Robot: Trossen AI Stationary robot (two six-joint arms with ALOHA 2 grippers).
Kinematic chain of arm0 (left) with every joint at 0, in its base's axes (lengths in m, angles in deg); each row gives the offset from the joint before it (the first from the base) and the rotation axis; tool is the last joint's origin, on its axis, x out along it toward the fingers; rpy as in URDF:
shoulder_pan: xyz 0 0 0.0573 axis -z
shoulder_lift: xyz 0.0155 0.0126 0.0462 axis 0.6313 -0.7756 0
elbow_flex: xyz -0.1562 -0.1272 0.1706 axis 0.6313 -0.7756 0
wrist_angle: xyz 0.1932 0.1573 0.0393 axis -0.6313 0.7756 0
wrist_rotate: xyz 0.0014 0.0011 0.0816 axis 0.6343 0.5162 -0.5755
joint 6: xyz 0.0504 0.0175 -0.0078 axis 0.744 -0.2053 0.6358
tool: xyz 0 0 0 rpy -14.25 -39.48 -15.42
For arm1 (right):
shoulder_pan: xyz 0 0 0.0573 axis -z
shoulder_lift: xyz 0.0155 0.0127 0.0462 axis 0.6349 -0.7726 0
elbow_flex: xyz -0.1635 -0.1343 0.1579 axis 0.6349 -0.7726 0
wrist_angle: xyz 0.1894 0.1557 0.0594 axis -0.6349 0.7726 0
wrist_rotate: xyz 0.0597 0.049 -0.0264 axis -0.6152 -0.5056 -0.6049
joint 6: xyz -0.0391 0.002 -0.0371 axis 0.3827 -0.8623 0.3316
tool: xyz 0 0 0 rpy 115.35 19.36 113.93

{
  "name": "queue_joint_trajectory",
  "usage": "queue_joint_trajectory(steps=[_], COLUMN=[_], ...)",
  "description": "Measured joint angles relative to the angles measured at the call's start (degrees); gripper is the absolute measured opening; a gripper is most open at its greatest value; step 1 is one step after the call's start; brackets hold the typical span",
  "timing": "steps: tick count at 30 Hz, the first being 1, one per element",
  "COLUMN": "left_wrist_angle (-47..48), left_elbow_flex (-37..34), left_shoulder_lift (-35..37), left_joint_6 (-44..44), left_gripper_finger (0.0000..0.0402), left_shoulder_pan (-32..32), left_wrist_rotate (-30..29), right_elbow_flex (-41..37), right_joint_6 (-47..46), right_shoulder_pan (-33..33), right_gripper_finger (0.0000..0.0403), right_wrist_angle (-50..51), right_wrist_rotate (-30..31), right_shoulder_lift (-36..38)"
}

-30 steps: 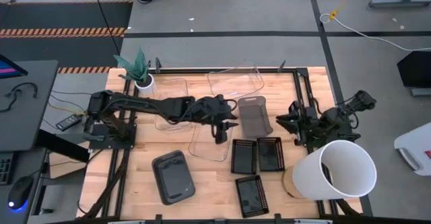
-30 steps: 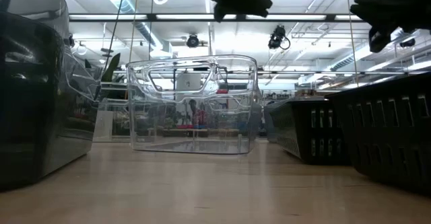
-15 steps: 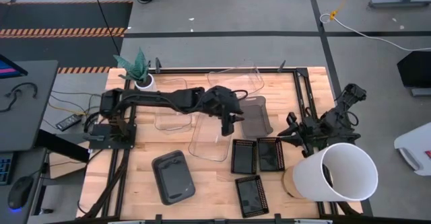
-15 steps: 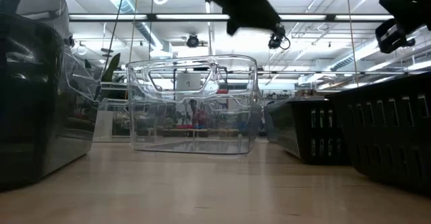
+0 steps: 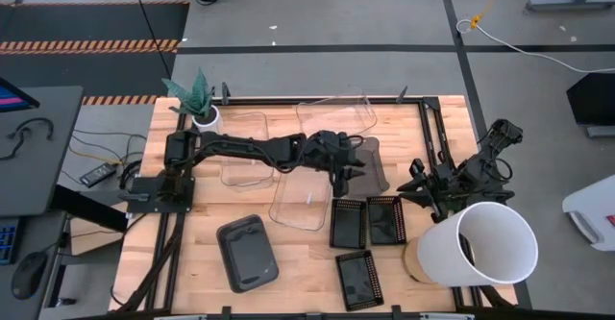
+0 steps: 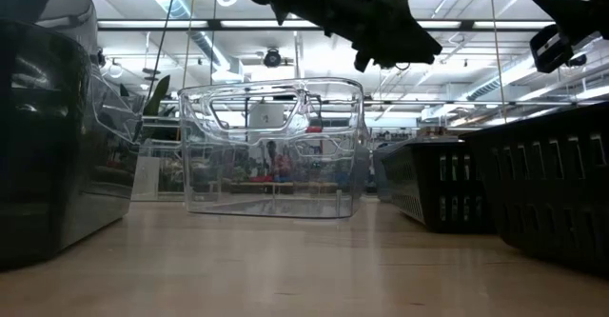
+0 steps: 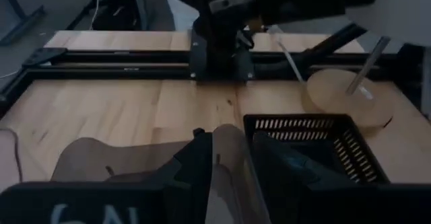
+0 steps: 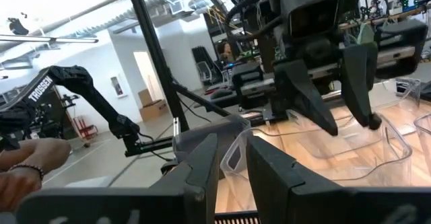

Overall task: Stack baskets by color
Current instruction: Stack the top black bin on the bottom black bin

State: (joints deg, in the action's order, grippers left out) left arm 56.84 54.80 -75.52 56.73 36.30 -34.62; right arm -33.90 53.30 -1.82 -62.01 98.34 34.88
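My left gripper [image 5: 348, 174] hangs open, well above the table, over the near left part of a smoky grey basket [image 5: 373, 171] that lies flat on the wood; the right wrist view shows the left gripper [image 8: 340, 99] with nothing between its fingers. Three clear baskets lie around it: at the far edge [image 5: 332, 113], under the left arm [image 5: 245, 157], and nearer [image 5: 300, 203]. A second smoky grey basket [image 5: 247, 253] lies near the front. Three black mesh baskets [image 5: 348, 222] [image 5: 386, 219] [image 5: 356, 278] sit at the right front. My right gripper [image 5: 421, 181] waits, open, at the right edge.
A big white bucket [image 5: 485, 245] fills the near right corner beside the mesh baskets. A small white plant pot [image 5: 205, 118] stands at the far left. Black rails [image 5: 432, 128] run along the table's edges. Bare wood shows between the front smoky basket and the mesh baskets.
My left gripper has gone toward the table's right edge and come down a little, from over the nearer clear basket to over the smoky grey basket, its fingers still apart. My right arm has swung a little about its base. No basket has moved.
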Motion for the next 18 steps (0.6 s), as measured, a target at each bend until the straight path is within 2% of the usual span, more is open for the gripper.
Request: queue_joint_trajectory(steps=[7,13,18], left_wrist_angle=[4.7,10.4,17.0], left_elbow_flex=[0.0,-0.2,0.0], left_shoulder_lift=[-0.3,1.3,2.7], left_joint_6=[1.3,4.8,3.4], left_gripper_finger=[0.0116,0.0116,0.0116], left_shoulder_pan=[0.5,1.5,1.5], left_wrist_rotate=[-0.5,-3.9,-1.0], right_elbow_flex=[0.0,0.0,0.0], right_joint_6=[0.0,0.0,0.0], right_shoulder_pan=[0.0,0.0,0.0], right_gripper_finger=[0.0083,0.0082,0.0083], right_wrist_angle=[0.0,0.0,-0.1], right_wrist_rotate=[0.0,0.0,0.0], right_shoulder_lift=[0.0,0.0,0.0])
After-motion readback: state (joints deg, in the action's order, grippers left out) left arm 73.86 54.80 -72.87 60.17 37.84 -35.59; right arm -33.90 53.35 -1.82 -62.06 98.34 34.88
